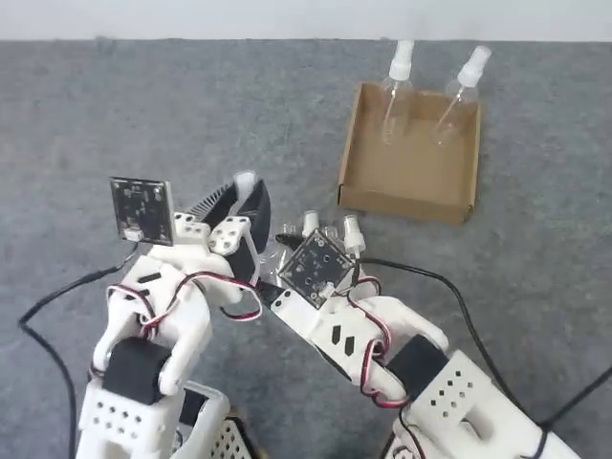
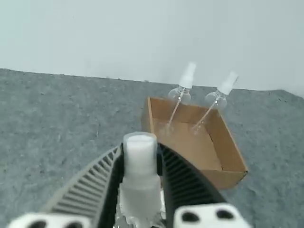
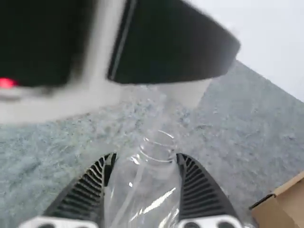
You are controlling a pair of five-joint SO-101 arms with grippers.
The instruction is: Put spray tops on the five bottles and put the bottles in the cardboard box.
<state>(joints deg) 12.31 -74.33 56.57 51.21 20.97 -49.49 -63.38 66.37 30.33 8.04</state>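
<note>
Grey carpet covers the table (image 1: pixel 143 115). A cardboard box (image 1: pixel 402 203) sits in the upper right of the high view, with two capped bottles (image 1: pixel 397 91) leaning against its far wall. Both arms rise from the lower edge and meet just left of centre.

The left gripper (image 1: pixel 246 193) is clamped on a white top (image 2: pixel 139 164), which it holds upright. The right gripper (image 3: pixel 145 161) is closed around a clear bottle (image 3: pixel 142 199), with its jaws pressing the shoulders. The bottle's open threaded neck (image 3: pixel 159 151) sits just under the top. Whether top and neck touch cannot be told. Small white-capped pieces (image 1: pixel 350 229) stand close beside the right arm's wrist at centre. They are too small to tell apart as loose tops or bottles.

Likely risks:
- The top may meet the neck off-centre or tilted. It would then ride on the rim or catch crooked on the threads instead of seating.
- The bottle looks thin and slick. A downward push or a twist could make it slip, turn in the jaws or buckle.
- The two grippers work very close together, so a small sideways correction could knock one against the other.
- The right arm could sweep over the nearby white-capped pieces and topple them.
</note>
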